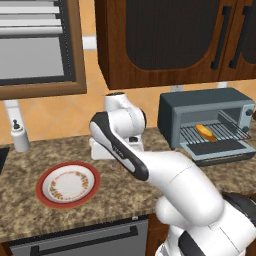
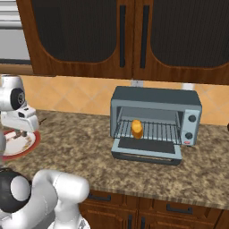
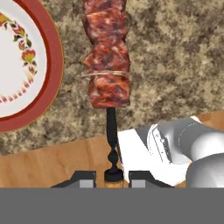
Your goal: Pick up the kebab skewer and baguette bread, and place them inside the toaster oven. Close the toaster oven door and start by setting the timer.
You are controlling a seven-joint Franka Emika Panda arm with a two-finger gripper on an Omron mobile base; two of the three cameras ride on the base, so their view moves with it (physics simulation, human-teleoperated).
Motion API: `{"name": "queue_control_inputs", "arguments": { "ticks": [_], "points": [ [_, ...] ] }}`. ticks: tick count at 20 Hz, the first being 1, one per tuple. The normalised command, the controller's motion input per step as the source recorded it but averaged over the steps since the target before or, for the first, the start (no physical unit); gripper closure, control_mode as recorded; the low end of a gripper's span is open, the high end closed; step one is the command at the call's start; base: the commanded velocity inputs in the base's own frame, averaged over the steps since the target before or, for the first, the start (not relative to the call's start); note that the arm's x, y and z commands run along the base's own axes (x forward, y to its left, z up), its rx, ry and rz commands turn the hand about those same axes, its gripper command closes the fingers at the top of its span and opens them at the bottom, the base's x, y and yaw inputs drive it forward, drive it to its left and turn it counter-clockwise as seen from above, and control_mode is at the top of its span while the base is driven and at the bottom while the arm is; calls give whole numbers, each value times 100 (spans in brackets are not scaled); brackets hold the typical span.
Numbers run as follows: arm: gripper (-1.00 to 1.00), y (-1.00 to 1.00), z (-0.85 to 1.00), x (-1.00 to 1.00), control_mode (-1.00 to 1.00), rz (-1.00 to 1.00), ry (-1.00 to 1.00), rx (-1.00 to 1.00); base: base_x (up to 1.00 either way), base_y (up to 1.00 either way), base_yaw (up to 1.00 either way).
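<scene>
My own arm hides my gripper in both base views. In my hand view the kebab skewer (image 3: 107, 57) runs off the top edge, so its far end is cut off. Left of the skewer, the red-rimmed plate (image 3: 51, 52) is cropped by the left and top edges. In the right base view my arm covers most of that plate (image 2: 31, 142). The toaster oven's knobs (image 2: 192, 119) are too small to read.

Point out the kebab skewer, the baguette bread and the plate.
kebab skewer (image 3: 107, 57): hand view, on its meat chunks.
baguette bread (image 2: 137, 129): right base view, middle of the loaf on the oven rack.
plate (image 1: 68, 183): left base view, its white centre.
</scene>
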Motion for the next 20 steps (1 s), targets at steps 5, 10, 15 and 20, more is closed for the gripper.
{"name": "queue_control_inputs", "arguments": {
  "ticks": [5,10,15,20],
  "points": [
    [100,-100,33,-39,-100,0,0,0,0,0,0],
    [100,-100,28,-30,-100,0,0,0,0,0,0],
    [100,-100,14,-22,-100,3,0,0,0,0,0],
    [100,-100,4,-27,-100,7,0,0,0,0,0]
  ]
}}
